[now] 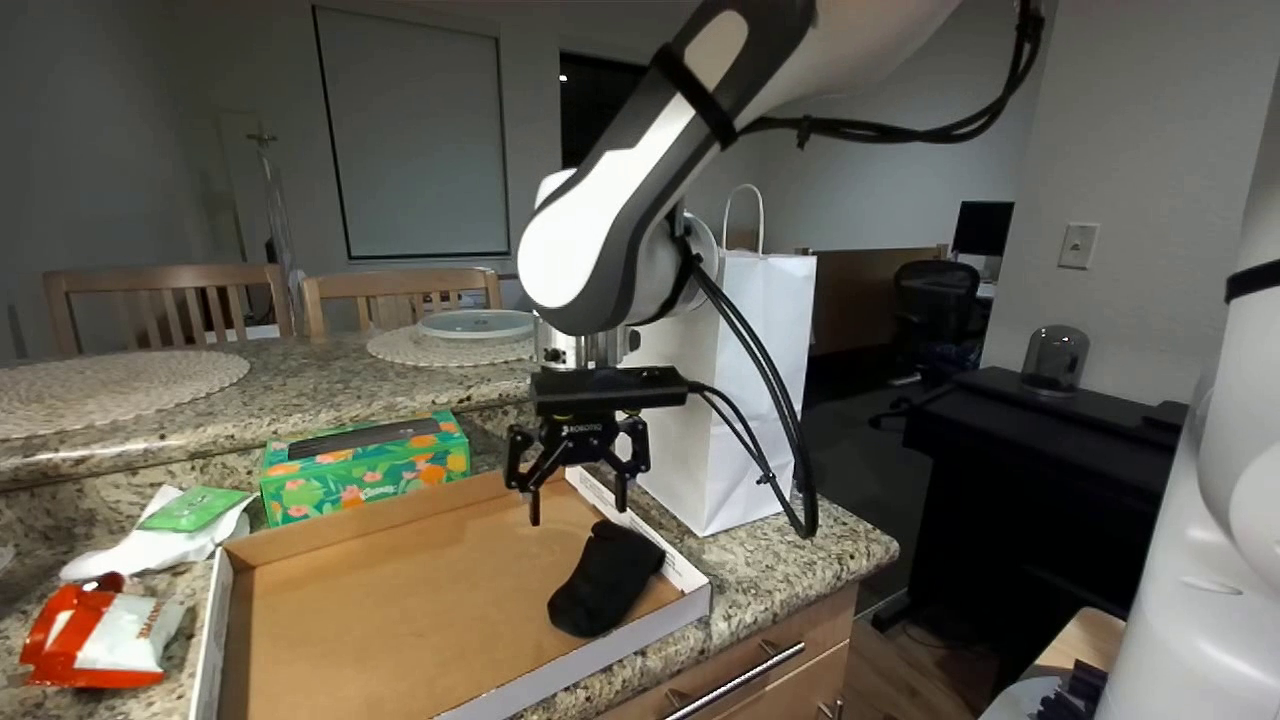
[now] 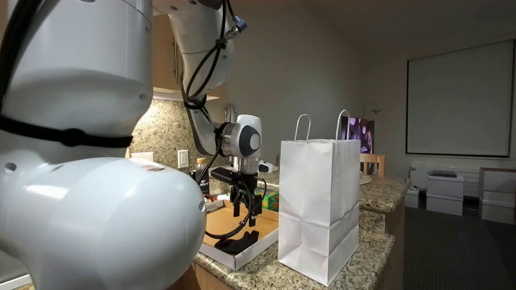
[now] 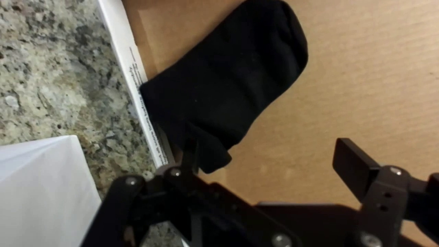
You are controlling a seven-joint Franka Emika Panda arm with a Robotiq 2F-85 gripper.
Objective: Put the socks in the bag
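Note:
A black sock bundle [image 1: 605, 580] lies at the right end of a shallow cardboard tray [image 1: 400, 600]. It also shows in an exterior view [image 2: 238, 243] and in the wrist view [image 3: 229, 72], where one end touches the tray's wall. I cannot tell whether it is one sock or a folded pair. The tall white paper bag [image 2: 306, 201] stands upright on the counter beside the tray, handles up; its inside is hidden. My gripper [image 1: 578, 508] is open and empty above the tray, fingers pointing down, near the sock but apart from it. Both fingers show in the wrist view [image 3: 269, 154].
A flowered tissue box [image 1: 365, 470] stands behind the tray. A red and white packet [image 1: 105, 635] and a green packet on white wrapping [image 1: 195, 510] lie at its left. A raised granite ledge [image 1: 300, 400] runs behind. The counter ends just beyond the bag.

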